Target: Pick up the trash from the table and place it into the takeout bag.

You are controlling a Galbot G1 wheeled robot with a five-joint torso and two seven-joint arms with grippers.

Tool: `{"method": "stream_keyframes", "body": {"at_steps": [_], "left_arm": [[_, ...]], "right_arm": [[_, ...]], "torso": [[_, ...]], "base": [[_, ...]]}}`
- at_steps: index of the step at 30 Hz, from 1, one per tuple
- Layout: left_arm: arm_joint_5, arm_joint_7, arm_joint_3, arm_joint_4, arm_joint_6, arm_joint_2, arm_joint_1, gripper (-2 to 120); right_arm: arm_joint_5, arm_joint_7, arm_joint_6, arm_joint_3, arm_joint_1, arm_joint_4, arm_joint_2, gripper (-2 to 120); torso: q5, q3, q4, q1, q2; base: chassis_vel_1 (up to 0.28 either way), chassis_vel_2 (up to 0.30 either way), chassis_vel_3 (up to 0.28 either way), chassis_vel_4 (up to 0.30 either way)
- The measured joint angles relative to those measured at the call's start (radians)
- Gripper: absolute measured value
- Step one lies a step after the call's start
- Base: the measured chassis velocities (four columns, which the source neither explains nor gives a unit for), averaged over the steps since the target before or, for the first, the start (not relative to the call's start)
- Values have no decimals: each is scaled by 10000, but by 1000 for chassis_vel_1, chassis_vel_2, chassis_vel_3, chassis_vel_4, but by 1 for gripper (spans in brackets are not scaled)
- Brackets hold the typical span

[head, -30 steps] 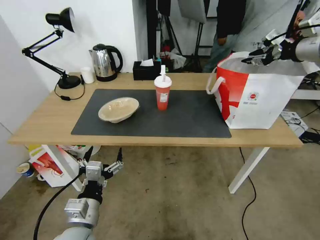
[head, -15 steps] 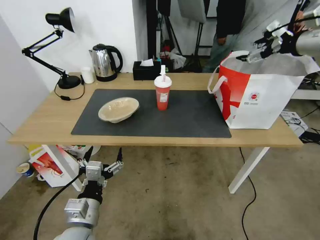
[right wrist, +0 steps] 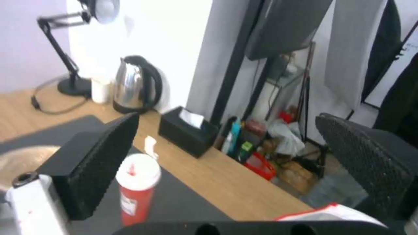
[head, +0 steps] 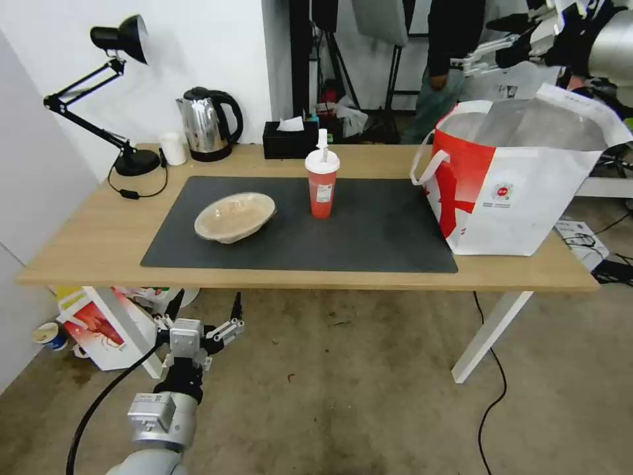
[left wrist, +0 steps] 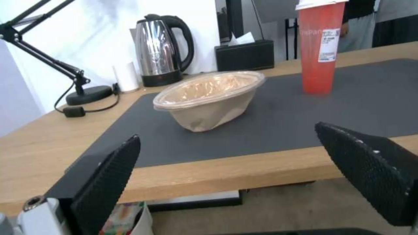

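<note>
The table (head: 86,244), a long light-wood top on white legs, carries a dark grey mat (head: 369,231), which serves as the landmark for everything that follows. On the mat's left part, as the robot faces it, lies the shallow beige bowl (head: 235,216), tilted, with a clear film across its mouth in the left wrist view (left wrist: 209,98). Near the mat's middle, toward its far edge, the red drink cup (head: 322,183) stands upright with its white lid and straw; the right wrist view shows it from above (right wrist: 136,187). At the mat's right end the takeout bag (head: 521,198) stands upright, partly on the mat and partly on the bare wood beyond it, its mouth open, the silvery lining exposed, one white loop handle hanging on the side facing the cup. Beyond the mat's far edge stand a steel kettle (head: 208,123), a black tissue box (head: 290,138), a small white cup (head: 174,148) and the base of a black desk lamp (head: 99,92). The right gripper (head: 494,46) hangs high above the bag, well clear of its rim, its two fingers spread apart and holding nothing. The left gripper (head: 204,315) is parked short of the table's near edge, in front of the mat's left part, fingers likewise spread wide and empty, pointing toward the bowl.
</note>
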Motion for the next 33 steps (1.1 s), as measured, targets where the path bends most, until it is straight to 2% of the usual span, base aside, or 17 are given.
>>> {"method": "stream_keyframes", "body": {"at_steps": [1, 2, 4, 6, 7, 9, 12, 15, 16, 17, 21, 22, 26, 27, 30, 33], "left_arm": [[0, 0, 1, 0, 0, 0, 0, 100], [0, 0, 1, 0, 0, 0, 0, 100], [0, 0, 1, 0, 0, 0, 0, 100], [0, 0, 1, 0, 0, 0, 0, 100], [0, 0, 1, 0, 0, 0, 0, 100], [0, 0, 0, 0, 0, 0, 0, 100], [0, 0, 2, 0, 0, 0, 0, 100], [0, 0, 1, 0, 0, 0, 0, 100], [0, 0, 1, 0, 0, 1, 0, 100], [0, 0, 1, 0, 0, 1, 0, 100], [0, 0, 0, 0, 0, 0, 0, 100], [0, 0, 0, 0, 0, 0, 0, 100], [0, 0, 1, 0, 0, 2, 0, 100], [0, 0, 1, 0, 0, 2, 0, 100], [0, 0, 2, 0, 0, 0, 0, 100], [0, -1, 1, 0, 0, -1, 0, 100]], "right_arm": [[41, 281, 163, 500, -564, 333, 0, 100], [41, 281, 163, 500, -564, 333, 0, 100], [114, 863, 490, 1165, -1405, 939, 22, 100], [206, 1538, 790, 1475, -1832, 1460, 142, 100], [206, 1538, 790, 1475, -1832, 1460, 142, 100], [171, 2436, 1115, 2080, -2561, 2109, 455, 100], [-124, 2999, 1427, 2548, -3302, 2579, 645, 100], [-1053, 3543, 2011, 3481, -4914, 3297, 812, 100], [-1408, 3610, 2165, 3890, -5543, 3519, 875, 100], [-1408, 3610, 2165, 3890, -5543, 3519, 875, 100], [-2860, 3867, 2793, 5228, -8188, 4292, 1589, 100], [-2860, 3867, 2793, 5228, -8188, 4292, 1589, 100], [-4546, 3903, 3167, 5747, -9944, 4793, 2675, 100], [-4546, 3903, 3167, 5747, -9944, 4793, 2675, 100], [-6038, 3642, 3522, 6231, -11417, 5174, 3507, 100], [-6761, 3553, 3749, 6332, -12214, 5190, 3949, 100]], "torso": [[1, 0, -1, 0, 0], [1, 0, -1, 0, 0], [0, -1, -6, -1, 0], [-3, 0, -3, -1, 0], [-3, 0, -3, -1, 0], [-5, 0, 2, 0, 0], [-5, -1, 1, 0, 0], [-2, 0, 0, 0, 0], [-6, 0, 0, 0, 0], [-6, 0, 0, 0, 0], [-3, -1, -5, -1, 1], [-3, -1, -5, -1, 1], [-4, 0, 1, -1, 0], [-4, 0, 1, -1, 0], [-4, -1, -2, -1, 0], [-5, -1, -2, -2, 1]], "base": [[0, 0, 0, 0], [0, 0, 0, 0], [0, 0, 0, 0], [0, 0, 0, 0], [0, 0, 0, 0], [0, 0, 0, 0], [0, 0, 0, 0], [0, 0, 0, 0], [0, 0, 0, 0], [0, 0, 0, 0], [0, 0, 0, 0], [0, 0, 0, 0], [0, 0, 0, 0], [0, 0, 0, 0], [0, 0, 0, 0], [0, 0, 0, 0]]}}
